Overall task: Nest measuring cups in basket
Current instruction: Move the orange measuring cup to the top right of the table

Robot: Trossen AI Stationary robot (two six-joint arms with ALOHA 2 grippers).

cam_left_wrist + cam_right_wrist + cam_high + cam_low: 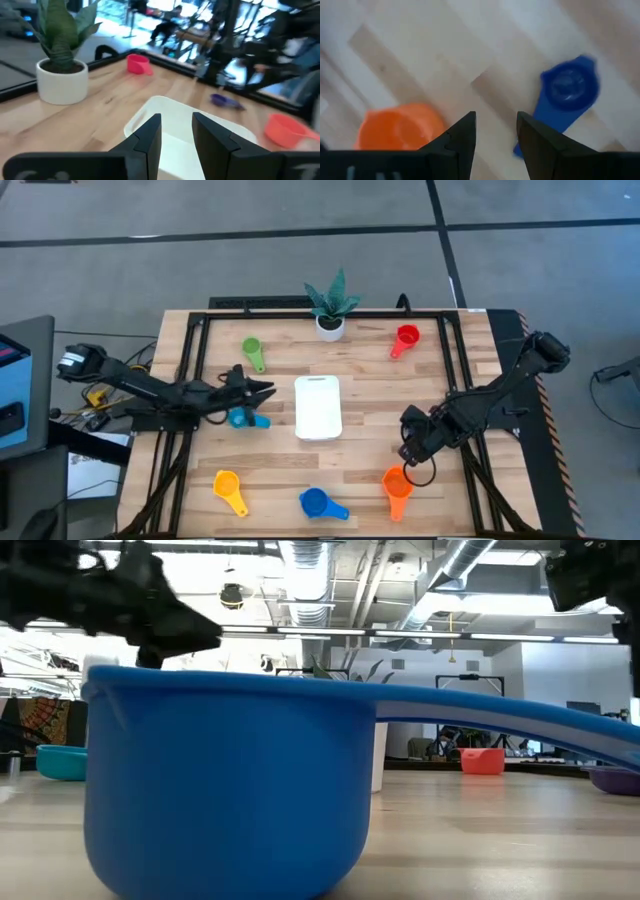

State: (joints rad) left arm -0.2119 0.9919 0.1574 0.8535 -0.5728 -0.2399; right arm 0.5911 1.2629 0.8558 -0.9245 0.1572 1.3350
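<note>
Near the table's (360,375) front right, the right end effector (412,452) is hovering with fingers apart just beside the orange cup (396,485), the blue cup (316,503) lying leftward by the front edge, while the left end effector (262,391), fingers apart, is facing the basket (318,406) across bare wood.

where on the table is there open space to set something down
Bare wood lies between the green cup and the plant pot, and between the basket and the right gripper. The front edge is crowded: yellow cup, blue cup, orange cup.
</note>
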